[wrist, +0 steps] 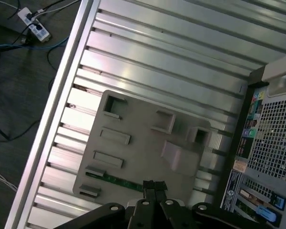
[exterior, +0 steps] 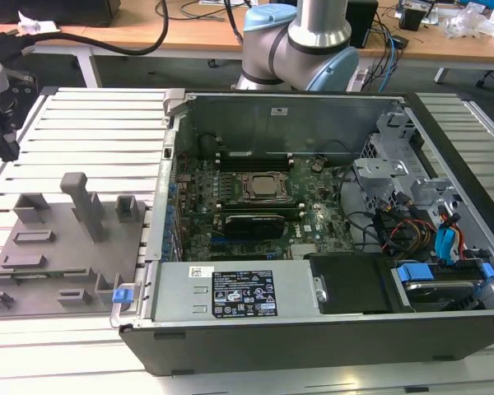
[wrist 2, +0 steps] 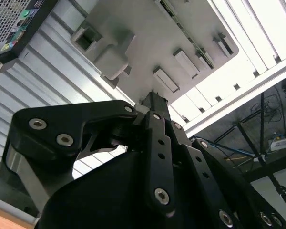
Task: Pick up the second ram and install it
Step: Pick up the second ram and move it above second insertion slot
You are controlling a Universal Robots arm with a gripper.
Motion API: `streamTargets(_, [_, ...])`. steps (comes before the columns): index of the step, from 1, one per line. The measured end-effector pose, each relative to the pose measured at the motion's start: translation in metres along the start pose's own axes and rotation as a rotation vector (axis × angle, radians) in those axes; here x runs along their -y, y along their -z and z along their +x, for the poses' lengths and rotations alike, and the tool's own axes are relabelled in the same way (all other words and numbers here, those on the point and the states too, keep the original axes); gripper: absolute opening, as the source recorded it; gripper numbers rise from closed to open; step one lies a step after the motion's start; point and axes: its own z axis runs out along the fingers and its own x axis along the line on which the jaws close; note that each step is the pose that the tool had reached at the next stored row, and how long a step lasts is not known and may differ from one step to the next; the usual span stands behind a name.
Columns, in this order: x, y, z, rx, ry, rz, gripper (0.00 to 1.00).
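First wrist view has the gripper point(wrist: 152, 184) over the tray point(wrist: 138, 148), fingers pressed together and empty, ram point(wrist: 115, 180) lying along the tray's edge just beside them, so I'd call this the pickup approach, and a grab would need them spread first.

You will find no print here that you can actually read. In the exterior view, the black label point(exterior: 243, 294) on the grey power supply point(exterior: 177, 290) carries rows of white lettering and marks too small to make out, and the small white sticker point(exterior: 200, 271) just beside it is no clearer. In the first wrist view, the coloured stickers point(wrist: 251, 125) on the computer case's rear panel point(wrist: 276, 138) show as blurred patches.
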Motion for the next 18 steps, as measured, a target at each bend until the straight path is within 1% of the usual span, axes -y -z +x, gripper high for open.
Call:
streamTargets(8, [0.0, 0.0, 0.0, -0.0055, 0.119, -0.0028, 0.11])
streamTargets(18, [0.0, 0.0, 0.0, -0.0101, 0.221, -0.0052, 0.11])
